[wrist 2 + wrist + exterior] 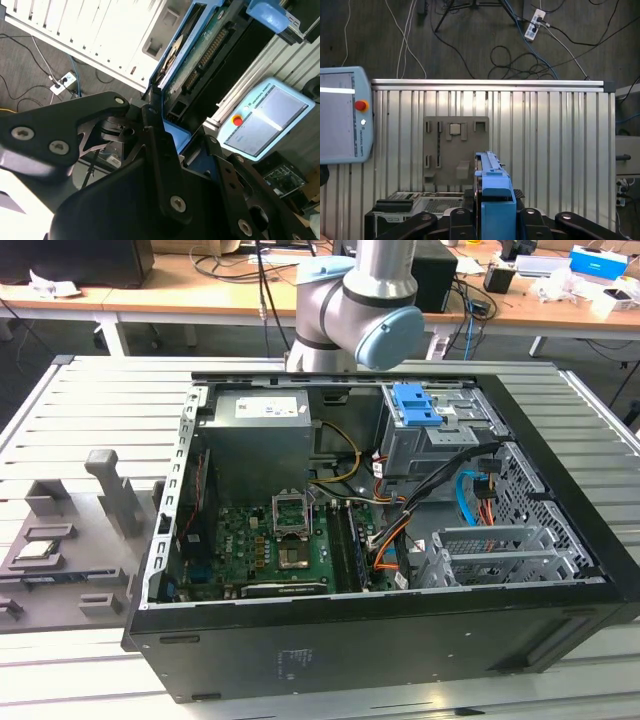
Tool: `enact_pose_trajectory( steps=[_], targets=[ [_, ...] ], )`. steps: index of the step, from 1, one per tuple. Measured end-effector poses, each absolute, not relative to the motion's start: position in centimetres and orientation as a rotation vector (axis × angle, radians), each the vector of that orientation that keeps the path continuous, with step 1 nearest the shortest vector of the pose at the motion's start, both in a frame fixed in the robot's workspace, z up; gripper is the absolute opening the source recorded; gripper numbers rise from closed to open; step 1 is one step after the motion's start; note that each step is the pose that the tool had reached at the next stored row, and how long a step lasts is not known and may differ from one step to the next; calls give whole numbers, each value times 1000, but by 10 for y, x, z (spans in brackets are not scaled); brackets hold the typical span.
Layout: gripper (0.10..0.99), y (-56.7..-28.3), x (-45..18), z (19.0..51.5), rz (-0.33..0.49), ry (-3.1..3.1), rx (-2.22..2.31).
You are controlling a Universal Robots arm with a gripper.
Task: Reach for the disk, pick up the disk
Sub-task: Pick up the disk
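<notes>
Gripper is clamped on the disk, held edge-on w/ its blue rail showing, high over the counter. In the first wrist view the disk's edge overlaps the grey fixture plate, nothing between them. Teach pendant lies well apart from the plate, at the counter's edge. On the floor beyond the plate: loose cables & a power strip. In the exterior view, the open PC case sits just beside the plate, on the exterior view's right of it, w/ the arm above.
</notes>
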State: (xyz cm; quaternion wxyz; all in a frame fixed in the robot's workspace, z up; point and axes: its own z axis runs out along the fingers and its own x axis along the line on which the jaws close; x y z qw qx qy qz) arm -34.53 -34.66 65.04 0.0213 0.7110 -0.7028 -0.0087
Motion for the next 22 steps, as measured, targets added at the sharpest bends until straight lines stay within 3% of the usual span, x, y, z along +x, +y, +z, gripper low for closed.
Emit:
enact_pose_trajectory(
  steps=[22],
  targets=[
    [369,-347,-264,595,-27,-2178,2204]
  ],
)
